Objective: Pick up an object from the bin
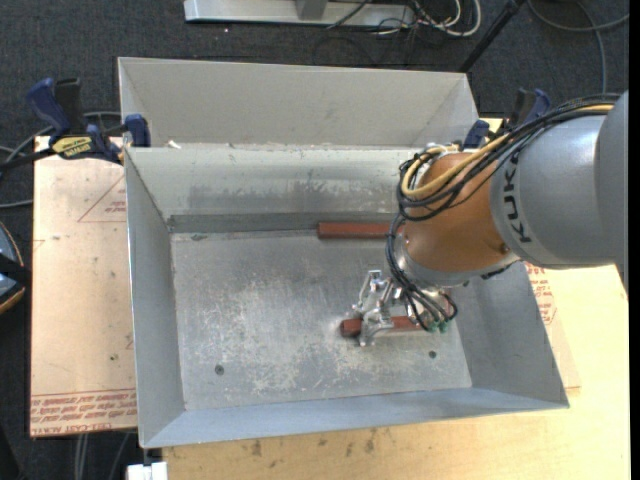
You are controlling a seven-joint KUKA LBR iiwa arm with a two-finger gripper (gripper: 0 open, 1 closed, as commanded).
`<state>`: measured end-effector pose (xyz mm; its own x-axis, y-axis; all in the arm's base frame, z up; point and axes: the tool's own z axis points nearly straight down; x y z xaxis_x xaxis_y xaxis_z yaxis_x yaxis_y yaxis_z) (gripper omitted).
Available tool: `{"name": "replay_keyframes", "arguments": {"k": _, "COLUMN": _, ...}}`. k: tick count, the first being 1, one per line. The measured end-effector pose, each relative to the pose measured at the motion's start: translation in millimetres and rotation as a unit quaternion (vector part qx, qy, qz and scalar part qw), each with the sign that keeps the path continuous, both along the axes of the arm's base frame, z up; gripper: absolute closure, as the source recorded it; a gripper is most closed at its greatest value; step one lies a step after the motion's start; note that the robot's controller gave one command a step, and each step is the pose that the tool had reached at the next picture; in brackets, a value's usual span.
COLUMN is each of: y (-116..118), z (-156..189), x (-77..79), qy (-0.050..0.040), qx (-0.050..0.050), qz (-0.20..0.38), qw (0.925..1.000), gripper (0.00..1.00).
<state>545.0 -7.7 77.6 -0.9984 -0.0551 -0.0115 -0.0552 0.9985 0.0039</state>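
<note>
The gripper (372, 315) sits low over a short reddish-brown stick (349, 327) lying on the floor of the bin (250, 308), right of centre. Whether the claw is open or closed cannot be told. A longer brown bar (352, 230) rests against the back wall.

Grey metal bin (260, 318) holding two brown pieces.
A small block (351, 328) lies on the floor, in front of the long bar (352, 230).

Right end of reddish-brown bar (350, 230) at back wall — hidden behind orange wrist cover (452, 230). Middle of small brown stick (351, 328) — masked by gripper (374, 318).
</note>
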Motion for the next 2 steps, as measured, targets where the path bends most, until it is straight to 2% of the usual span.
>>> {"name": "replay_keyframes", "arguments": {"k": 1, "y": 0, "z": 0, "x": 0.0, "qy": 0.0, "qx": 0.0, "qz": 0.0, "qw": 1.0, "gripper": 1.0}}
{"name": "replay_keyframes", "arguments": {"k": 2, "y": 1, "z": -2, "x": 30.3, "qy": 0.017, "qx": 0.0, "qz": 0.039, "qw": 0.9991, "gripper": 1.0}}
